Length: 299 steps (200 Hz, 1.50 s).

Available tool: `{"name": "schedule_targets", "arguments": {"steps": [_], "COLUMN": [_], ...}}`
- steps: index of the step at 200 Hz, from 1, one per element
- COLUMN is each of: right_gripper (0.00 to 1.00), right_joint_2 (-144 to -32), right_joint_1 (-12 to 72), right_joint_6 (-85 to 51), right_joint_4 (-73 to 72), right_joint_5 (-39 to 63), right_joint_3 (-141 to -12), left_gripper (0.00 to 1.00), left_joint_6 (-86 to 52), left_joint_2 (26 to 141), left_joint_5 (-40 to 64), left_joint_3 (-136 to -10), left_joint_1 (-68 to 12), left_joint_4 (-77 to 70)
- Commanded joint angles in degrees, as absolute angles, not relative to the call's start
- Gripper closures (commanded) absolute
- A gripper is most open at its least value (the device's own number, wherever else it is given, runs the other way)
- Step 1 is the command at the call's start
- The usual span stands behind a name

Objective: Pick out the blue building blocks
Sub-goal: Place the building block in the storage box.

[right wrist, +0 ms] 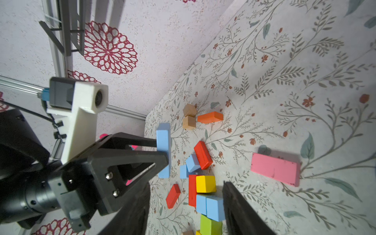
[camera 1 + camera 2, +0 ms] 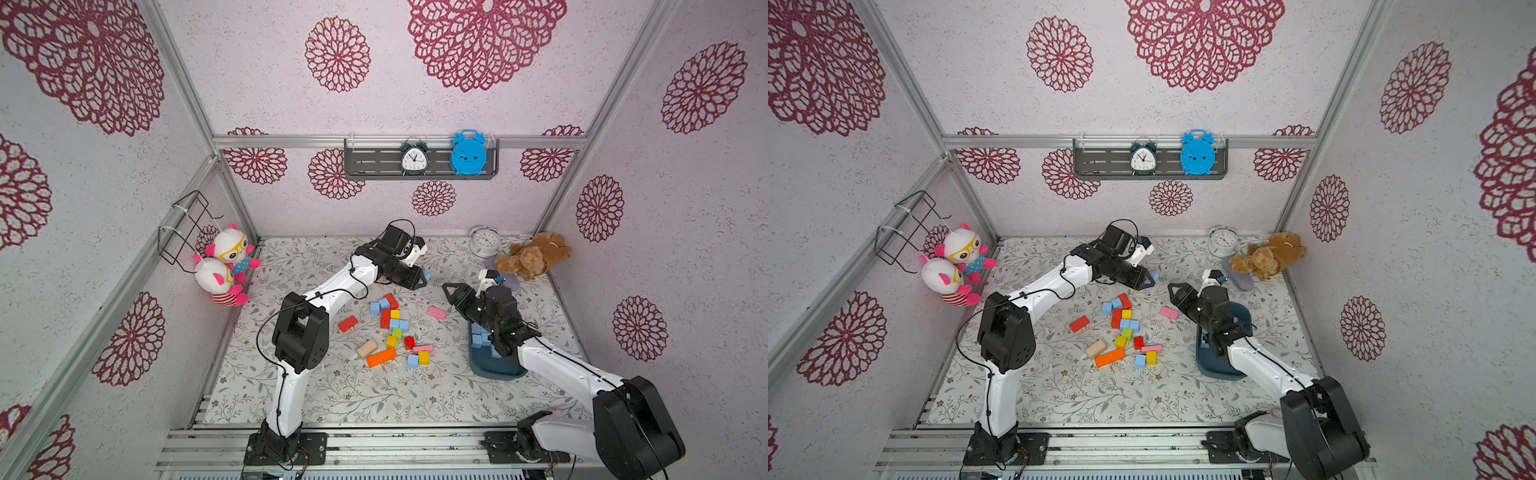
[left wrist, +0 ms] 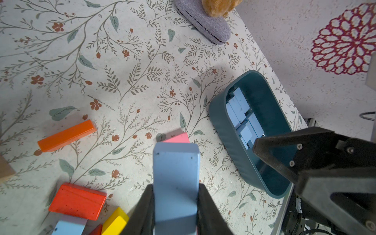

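My left gripper (image 2: 422, 279) is shut on a long light blue building block (image 3: 176, 179), which is held above the table behind the pile and shows again in the right wrist view (image 1: 163, 150). Loose blue building blocks (image 2: 399, 323) lie among the mixed pile at mid-table, with one more (image 2: 412, 360) at its near end. More blue blocks (image 3: 240, 114) lie inside the dark teal tub (image 3: 227, 130) on the right. Just left of the tub, my right gripper (image 2: 451, 291) hangs open and holds nothing. Below it lies a pink block (image 1: 211, 205).
Red (image 2: 348, 323), orange (image 2: 381, 357), tan (image 2: 367, 348), yellow and green blocks lie in the pile, and a pink block (image 2: 437, 312) lies between pile and tub. A brown plush bear (image 2: 536, 255), a white alarm clock (image 2: 484, 241) and a grey pouch (image 3: 203, 22) sit at the back right.
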State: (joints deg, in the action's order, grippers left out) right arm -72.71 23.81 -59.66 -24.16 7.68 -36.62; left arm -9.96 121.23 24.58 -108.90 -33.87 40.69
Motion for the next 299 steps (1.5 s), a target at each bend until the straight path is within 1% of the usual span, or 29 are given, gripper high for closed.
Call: {"name": "schedule_targets", "arguments": {"steps": [1,41,83,136,163,183,206,222,231,249,256,262,275,299], "right_gripper": [0.4,0.44,0.48,0.6,0.61,0.67,0.77,0.83,0.86,0.88,0.88,0.88,0.88,0.87], "right_joint_2": [-75.1,-80.4,-82.7,-84.9,-85.7,-85.9,-86.0,-85.4,-85.0,-83.5,-82.8,-82.0,-80.1,-77.0], "right_joint_1": [23.6,23.6,23.7,23.8,23.7,23.7,23.7,23.6,23.5,22.9,22.6,22.2,21.1,18.9], "right_joint_6": [-62.1,-64.0,-64.4,-65.0,-64.9,-64.6,-63.7,-62.6,-61.6,-59.4,-58.4,-57.5,-55.5,-52.9], "right_joint_4": [-29.4,-32.2,-32.2,-31.6,-30.9,-30.7,-31.0,-31.1,-31.1,-31.3,-31.6,-31.8,-33.1,-37.2], "right_joint_5": [9.4,13.0,14.8,16.2,16.3,15.9,15.7,14.5,14.6,14.8,15.0,15.2,16.5,21.7], "right_joint_3": [-39.4,-42.9,-44.8,-46.4,-46.8,-46.8,-46.8,-46.3,-46.2,-45.6,-45.0,-44.5,-43.0,-40.0], "left_gripper": [0.99,0.99,0.99,0.98,0.98,0.96,0.93,0.89,0.84,0.62,0.51,0.45,0.41,0.39], "left_joint_6": [-9.6,-9.5,-9.4,-8.3,-8.7,-8.9,-8.8,-8.7,-8.7,-8.8,-9.0,-9.3,-9.8,-13.3], "left_joint_2": [120.1,120.1,120.3,120.7,120.8,120.7,120.3,120.0,119.8,119.3,119.0,118.7,118.3,117.5], "left_joint_5": [25.1,25.2,25.4,25.8,26.3,26.9,27.8,28.5,28.9,30.0,30.8,31.5,34.4,42.5], "left_joint_3": [-108.7,-108.8,-109.4,-111.7,-112.1,-112.3,-112.3,-112.2,-112.2,-111.7,-111.4,-111.0,-110.1,-107.3], "left_joint_1": [-34.8,-35.4,-35.9,-37.1,-37.2,-37.2,-37.2,-37.2,-37.1,-36.7,-36.3,-35.9,-35.0,-33.1], "left_joint_4": [39.9,39.9,40.0,41.0,41.0,41.1,41.2,41.3,41.4,41.3,41.1,40.8,39.9,35.4]}}
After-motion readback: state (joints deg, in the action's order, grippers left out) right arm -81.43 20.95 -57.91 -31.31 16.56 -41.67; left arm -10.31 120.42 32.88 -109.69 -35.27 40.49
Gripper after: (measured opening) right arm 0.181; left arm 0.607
